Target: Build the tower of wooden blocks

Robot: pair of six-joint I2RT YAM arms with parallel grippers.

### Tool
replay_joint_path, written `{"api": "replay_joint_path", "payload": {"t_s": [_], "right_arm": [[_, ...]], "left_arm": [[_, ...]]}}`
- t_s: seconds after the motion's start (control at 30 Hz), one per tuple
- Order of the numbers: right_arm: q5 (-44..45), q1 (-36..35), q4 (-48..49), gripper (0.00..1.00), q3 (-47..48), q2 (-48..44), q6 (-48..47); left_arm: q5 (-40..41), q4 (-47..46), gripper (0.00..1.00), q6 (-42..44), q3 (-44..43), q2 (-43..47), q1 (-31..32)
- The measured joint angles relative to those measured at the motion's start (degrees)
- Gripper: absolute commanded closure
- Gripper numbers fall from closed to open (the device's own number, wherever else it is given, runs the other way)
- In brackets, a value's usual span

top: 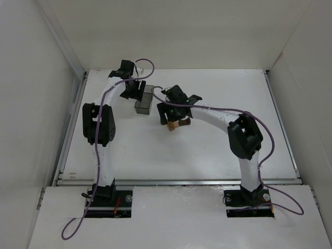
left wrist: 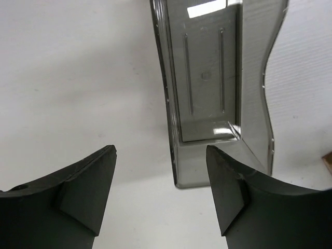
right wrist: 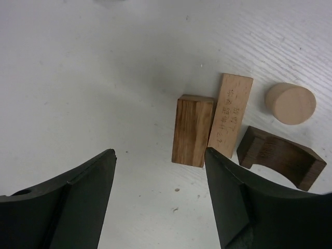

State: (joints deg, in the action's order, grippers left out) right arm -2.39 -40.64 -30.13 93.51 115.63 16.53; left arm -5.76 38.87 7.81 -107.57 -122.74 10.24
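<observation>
Right pincer (right wrist: 160,155) seen open, empty, at bottom of frame; wood blocks (right wrist: 231,114) laid flat, unstacked, on surface (right wrist: 78,78), right of centre; left pincer (left wrist: 161,155) open, empty, below grey bin (left wrist: 205,78)

This looks like a robot test lab. A white table (top: 207,150) sits inside a box of plain white walls (top: 181,31). A left arm (top: 98,127) and a right arm (top: 244,137) are bolted at its near edge, with purple cables (top: 220,108) running along them.
</observation>
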Motion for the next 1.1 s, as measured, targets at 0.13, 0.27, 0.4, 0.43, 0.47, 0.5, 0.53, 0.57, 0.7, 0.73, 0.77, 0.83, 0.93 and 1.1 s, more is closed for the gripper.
{"api": "replay_joint_path", "payload": {"t_s": [0.13,0.27,0.4,0.43,0.47,0.5,0.53,0.57,0.7,0.73,0.77,0.83,0.93,1.1], "right_arm": [[1.62,-0.57,-1.29,0.35,1.6,4.17,-2.25],[3.67,-0.59,-2.23,0.44,4.31,7.91,-3.8],[4.57,-0.79,-1.6,0.65,4.66,7.91,-6.47],[4.63,-0.92,-1.64,0.67,4.63,7.91,-6.95],[4.68,-1.14,-1.57,0.72,4.63,7.91,-7.91],[4.74,-1.49,-1.55,0.8,4.63,7.91,-8.81],[4.92,-1.99,-1.57,0.85,4.61,7.91,-9.9],[4.94,-2.58,-1.6,0.89,4.55,7.91,-11.23],[5.66,-5.38,-1.38,1.0,2.93,6.86,-16.74],[5.9,-6.08,-1.36,1.0,1.97,6.23,-18.16],[6.08,-6.71,-1.36,1.0,0.9,5.49,-19.45],[6.27,-8.09,-1.86,1.0,-1.88,3.48,-23.32],[6.6,-9.62,-1.95,1.0,-7.32,-0.37,-29.88],[4.31,-10.58,-1.07,1.0,-17.75,-7.98,-43.01]], "left_arm": [[0.96,-0.48,0.31,-0.02,0.37,4.44,0.0],[2.12,-1.09,0.31,-0.02,1.57,8.07,0.0],[2.95,-1.81,0.31,-0.02,3.69,9.66,0.0],[3.1,-1.77,0.31,0.0,4.02,9.66,0.0],[3.28,-1.75,0.31,0.02,4.28,9.66,0.0],[3.32,-1.62,0.31,0.02,4.44,9.66,0.0],[3.48,-1.38,0.31,0.07,4.44,9.66,0.0],[3.65,-1.38,0.31,0.09,4.44,9.66,0.0],[4.13,-1.27,0.31,0.31,4.42,9.66,0.0],[4.17,-1.29,0.31,0.39,4.42,9.66,0.0],[4.26,-1.33,0.31,0.46,4.42,9.66,0.0],[4.35,-1.25,0.31,0.7,4.42,9.66,0.0],[4.42,-1.2,0.31,1.29,4.42,9.75,0.0],[4.74,-0.68,0.31,2.8,4.5,10.14,0.0]]}}
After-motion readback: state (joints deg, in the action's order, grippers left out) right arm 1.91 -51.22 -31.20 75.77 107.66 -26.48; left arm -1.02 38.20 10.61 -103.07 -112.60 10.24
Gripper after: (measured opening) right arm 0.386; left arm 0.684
